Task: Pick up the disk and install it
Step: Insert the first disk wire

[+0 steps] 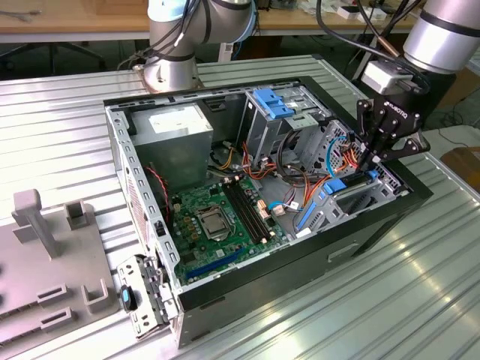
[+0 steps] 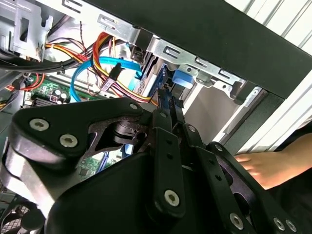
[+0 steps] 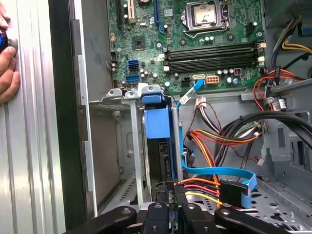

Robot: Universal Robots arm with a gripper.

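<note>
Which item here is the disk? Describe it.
In the open computer case, go to the metal bay at the exterior view's right. The disk stands on edge there under the tool: dark, blue-bracketed, unlike the loose cables beside it.

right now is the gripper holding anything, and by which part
The gripper pinches the disk by its upper edge, as it stands in the drive bay.
</note>
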